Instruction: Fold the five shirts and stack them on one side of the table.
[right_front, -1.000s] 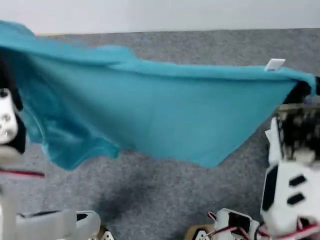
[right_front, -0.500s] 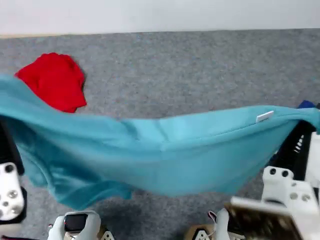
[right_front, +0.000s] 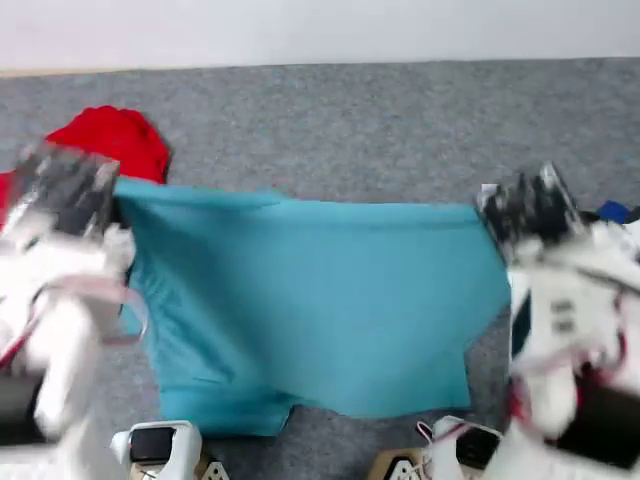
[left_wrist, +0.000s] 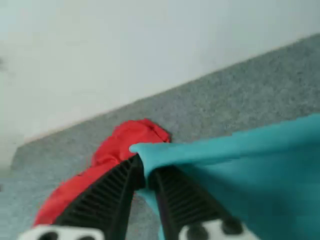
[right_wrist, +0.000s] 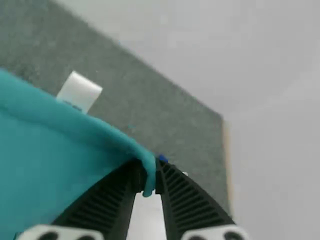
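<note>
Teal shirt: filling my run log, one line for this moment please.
left pincer: shut on teal shirt corner | right pincer: shut on other corner | shirt: stretched between them | red shirt: on table

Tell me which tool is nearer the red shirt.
Left. The left tool pinches a corner of the teal shirt right beside the red shirt. The right tool holds the opposite corner, at the far side from it.
</note>
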